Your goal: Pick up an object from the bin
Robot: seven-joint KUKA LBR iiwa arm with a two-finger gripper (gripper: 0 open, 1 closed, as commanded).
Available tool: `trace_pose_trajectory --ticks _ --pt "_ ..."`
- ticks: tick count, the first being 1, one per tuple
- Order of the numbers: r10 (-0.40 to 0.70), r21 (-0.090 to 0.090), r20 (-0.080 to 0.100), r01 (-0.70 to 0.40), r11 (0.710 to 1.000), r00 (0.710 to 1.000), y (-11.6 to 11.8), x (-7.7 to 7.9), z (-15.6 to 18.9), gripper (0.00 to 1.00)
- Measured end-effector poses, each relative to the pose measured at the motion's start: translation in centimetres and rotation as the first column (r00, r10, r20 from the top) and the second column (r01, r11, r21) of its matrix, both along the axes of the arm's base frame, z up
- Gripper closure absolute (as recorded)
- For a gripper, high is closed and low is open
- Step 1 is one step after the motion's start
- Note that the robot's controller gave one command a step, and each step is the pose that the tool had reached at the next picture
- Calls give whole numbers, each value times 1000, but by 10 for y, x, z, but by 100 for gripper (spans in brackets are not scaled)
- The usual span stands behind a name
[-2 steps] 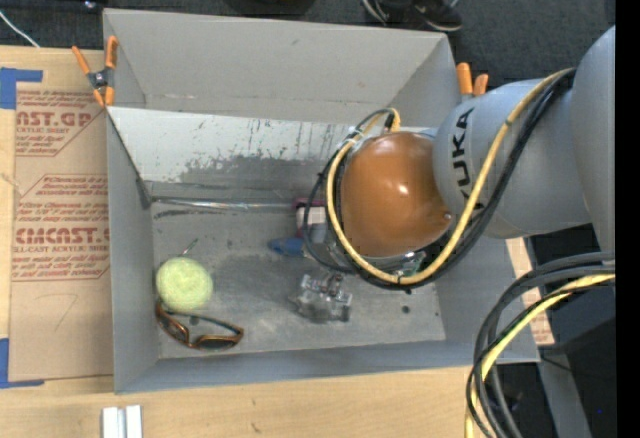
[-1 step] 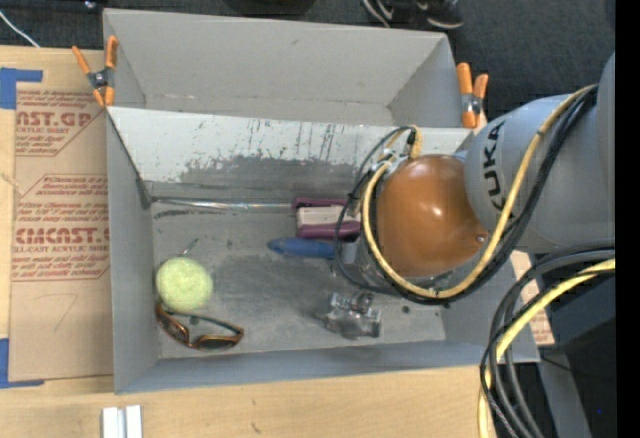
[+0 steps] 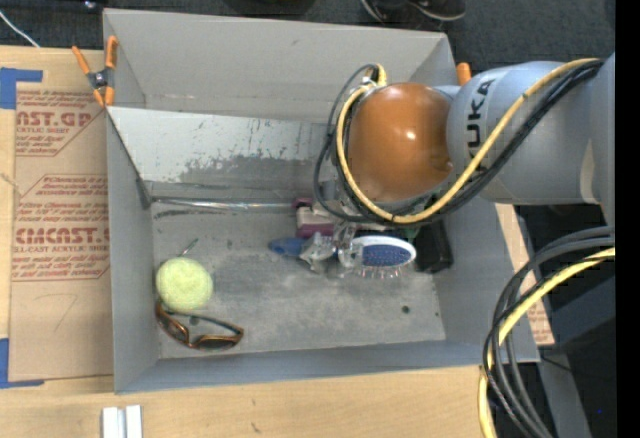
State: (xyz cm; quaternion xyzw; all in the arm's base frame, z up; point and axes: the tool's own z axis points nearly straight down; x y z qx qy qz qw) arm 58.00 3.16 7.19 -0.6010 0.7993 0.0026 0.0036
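Hanging under the arm's orange dome cover (image 3: 398, 141), the hand (image 3: 326, 252) sits low near the middle of the grey metal bin (image 3: 260, 141). A blue-and-white oval brush (image 3: 382, 253) lies just beside it, a small blue piece (image 3: 284, 247) on its other side, and a small purple block (image 3: 314, 218) behind. Whether the hand is wide or narrow cannot be told. A yellow-green tennis ball (image 3: 184, 284) and brown sunglasses (image 3: 200, 332) lie close together, in the near left corner.

The orange cover (image 3: 398, 141) sits right on top of the gripper (image 3: 328, 250), so most of it's hidden. The purple thing (image 3: 314, 218) and the black thing (image 3: 432, 246) are half tucked under it, and honestly I can't tell what either is. The arm (image 3: 540, 126) runs off the right edge.
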Motion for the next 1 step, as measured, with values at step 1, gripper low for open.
trace_pose_trajectory --ticks 1 --pt "0 0 0 0 1000 1000 0 0 0 100"
